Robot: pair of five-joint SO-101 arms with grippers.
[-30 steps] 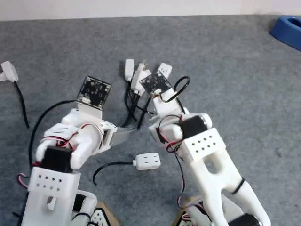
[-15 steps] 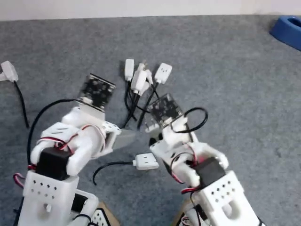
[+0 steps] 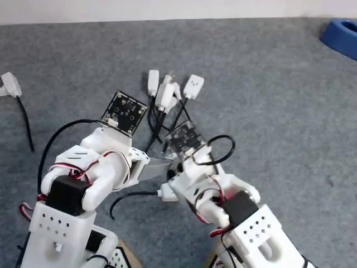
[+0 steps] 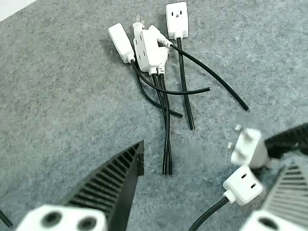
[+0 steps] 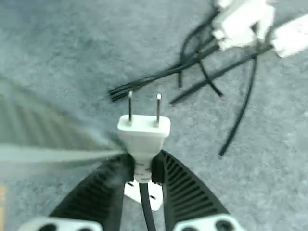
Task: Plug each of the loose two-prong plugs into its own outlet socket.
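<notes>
Right claw [image 5: 144, 166], pinching a plug [image 5: 143, 131], has pulled back from the pile [image 4: 150, 45] toward the socket [image 4: 243, 184]; left claw [image 4: 211, 161] spread.

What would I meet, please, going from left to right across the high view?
Lone white plug on a black cord → left arm → bunch of white plugs and sockets → blue object at the right edge.
</notes>
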